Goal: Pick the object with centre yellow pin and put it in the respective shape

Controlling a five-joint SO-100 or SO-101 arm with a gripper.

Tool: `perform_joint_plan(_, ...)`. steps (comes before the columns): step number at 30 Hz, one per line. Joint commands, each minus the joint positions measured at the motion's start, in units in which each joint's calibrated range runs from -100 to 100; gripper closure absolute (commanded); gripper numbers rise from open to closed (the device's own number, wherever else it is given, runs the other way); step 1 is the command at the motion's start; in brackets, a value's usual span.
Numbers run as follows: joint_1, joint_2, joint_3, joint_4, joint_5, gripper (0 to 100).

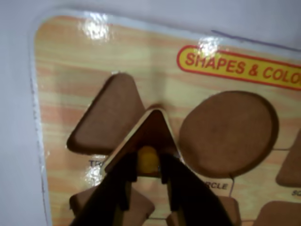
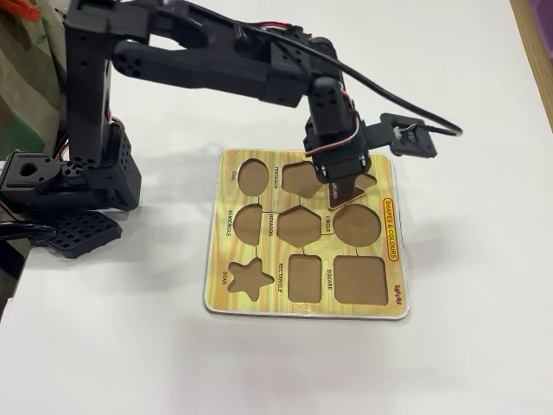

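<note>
In the wrist view my gripper is shut on the yellow knob of the dark brown triangle piece. The piece hangs tilted over the wooden shapes board. Its upper corner lies just right of the empty triangle recess and left of the circle recess. In the fixed view the gripper holds the triangle piece over the board's far right part. The arm covers most of the triangle recess there.
The board holds several other empty recesses, among them a star, a rectangle and a square. The arm's black base stands left of the board on the white table. A cable and small black camera mount jut out right of the gripper.
</note>
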Motion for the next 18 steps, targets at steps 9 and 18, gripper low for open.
perform_joint_plan(9, -4.13, 0.49, -7.01, -0.62, -2.49, 96)
perform_joint_plan(18, -6.09, 0.66, -6.12, -0.71, -2.49, 96)
